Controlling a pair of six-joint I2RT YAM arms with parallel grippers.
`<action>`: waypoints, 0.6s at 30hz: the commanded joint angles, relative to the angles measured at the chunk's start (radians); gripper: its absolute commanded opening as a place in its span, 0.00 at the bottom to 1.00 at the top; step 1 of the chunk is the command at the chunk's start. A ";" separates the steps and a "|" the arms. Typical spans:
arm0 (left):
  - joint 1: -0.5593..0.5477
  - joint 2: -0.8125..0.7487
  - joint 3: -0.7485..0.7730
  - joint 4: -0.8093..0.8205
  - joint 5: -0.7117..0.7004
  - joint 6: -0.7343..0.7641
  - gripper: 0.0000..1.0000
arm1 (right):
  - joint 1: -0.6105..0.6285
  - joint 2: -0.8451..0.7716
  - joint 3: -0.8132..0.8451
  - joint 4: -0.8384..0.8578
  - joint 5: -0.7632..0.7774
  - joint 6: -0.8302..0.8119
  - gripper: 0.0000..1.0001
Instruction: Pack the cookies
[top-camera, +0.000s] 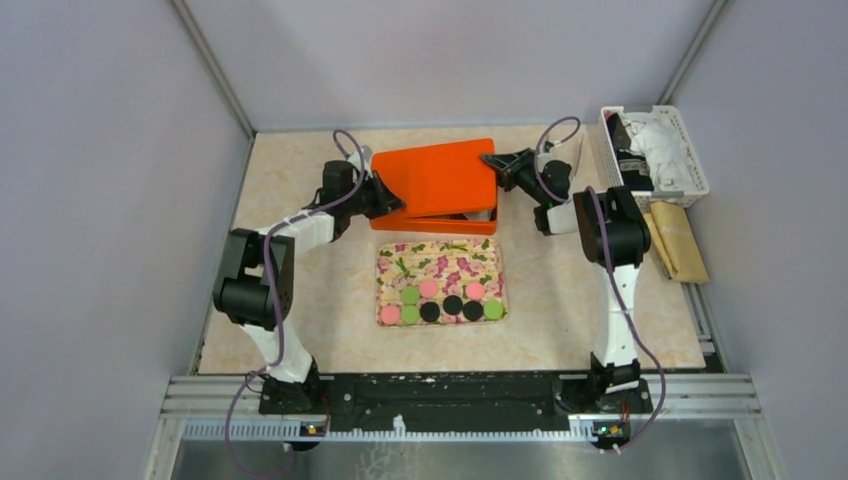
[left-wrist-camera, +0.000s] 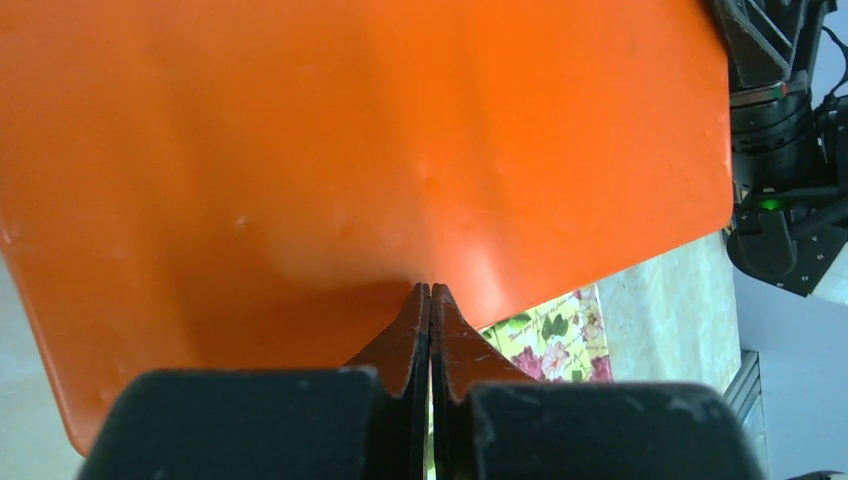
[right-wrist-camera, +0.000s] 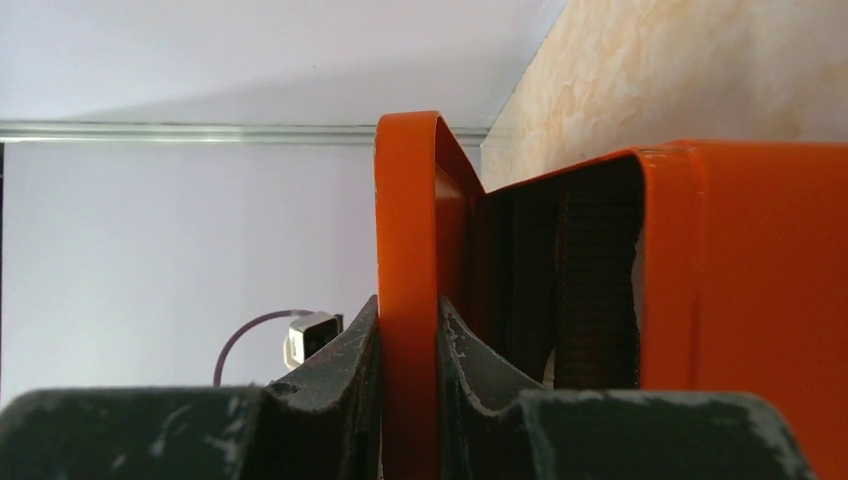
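Observation:
Several cookies (top-camera: 442, 303), green, pink and black discs, lie in two rows on the near half of the floral tray (top-camera: 440, 262) at mid-table. Behind it stands an orange box (top-camera: 452, 222) with its orange lid (top-camera: 438, 178) tilted up over it. My right gripper (top-camera: 497, 163) is shut on the lid's right rim (right-wrist-camera: 408, 250); the right wrist view shows the box wall (right-wrist-camera: 750, 270) and dark ribbed liners (right-wrist-camera: 590, 280) inside. My left gripper (top-camera: 385, 195) is shut, and its tips (left-wrist-camera: 431, 288) touch the lid's surface (left-wrist-camera: 380, 140) at the left. The tray corner (left-wrist-camera: 555, 340) shows below.
A white basket (top-camera: 690, 160) holding black and white items stands at the back right, with a brown paper bag (top-camera: 682, 242) in front of it. Side walls close in the table on the left, right and back.

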 joint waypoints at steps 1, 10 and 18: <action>-0.023 0.012 -0.010 0.054 0.017 0.009 0.00 | -0.032 -0.027 -0.027 0.014 0.007 -0.051 0.00; -0.046 0.045 -0.022 0.067 0.061 -0.018 0.00 | -0.062 -0.046 -0.063 0.044 -0.016 -0.028 0.25; -0.052 0.058 -0.019 0.081 0.071 -0.030 0.00 | -0.086 -0.131 -0.068 -0.039 -0.026 -0.117 0.77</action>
